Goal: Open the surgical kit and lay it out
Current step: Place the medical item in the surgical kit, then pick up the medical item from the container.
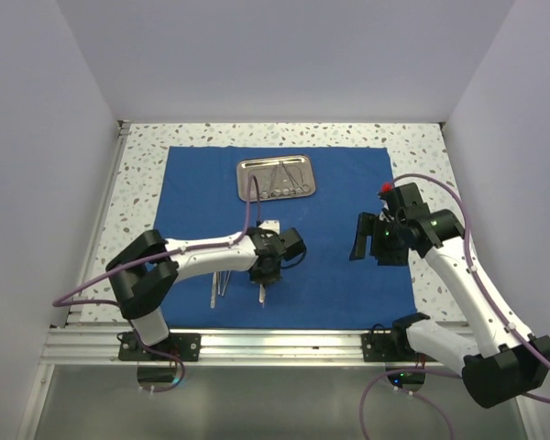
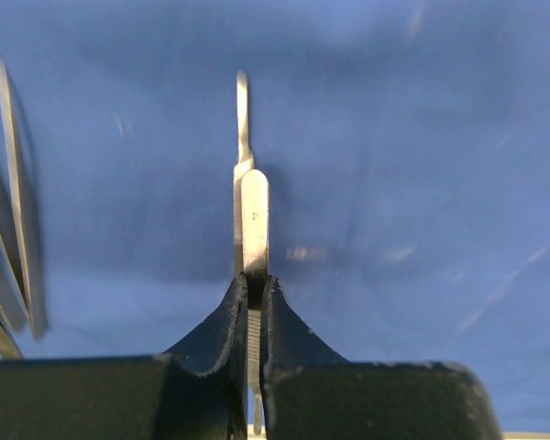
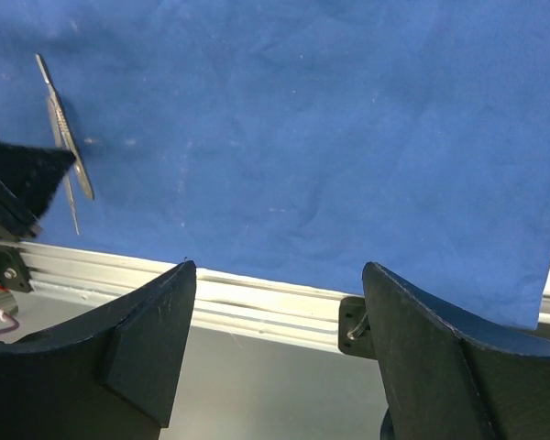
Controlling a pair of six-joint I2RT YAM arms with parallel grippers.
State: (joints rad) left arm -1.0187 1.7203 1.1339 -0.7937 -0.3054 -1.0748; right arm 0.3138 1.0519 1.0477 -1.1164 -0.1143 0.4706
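Note:
The royal-blue cloth (image 1: 348, 275) lies spread flat on the table. The steel tray (image 1: 239, 179) stands on its far middle with several slim instruments (image 1: 280, 183) in it. My left gripper (image 1: 264, 278) is low over the near part of the cloth, shut on a slim steel scalpel handle (image 2: 253, 211) that points out ahead of the fingers. The handle also shows in the right wrist view (image 3: 66, 128). A few steel instruments (image 1: 222, 284) lie on the cloth just left of it, seen in the left wrist view (image 2: 14, 183) too. My right gripper (image 1: 360, 240) is open and empty above the right side of the cloth (image 3: 330, 119).
The aluminium rail (image 1: 275, 341) runs along the table's near edge, right below the cloth (image 2: 412, 183). A small white piece (image 1: 270, 225) is part of my left gripper's mount. White walls close the table on three sides.

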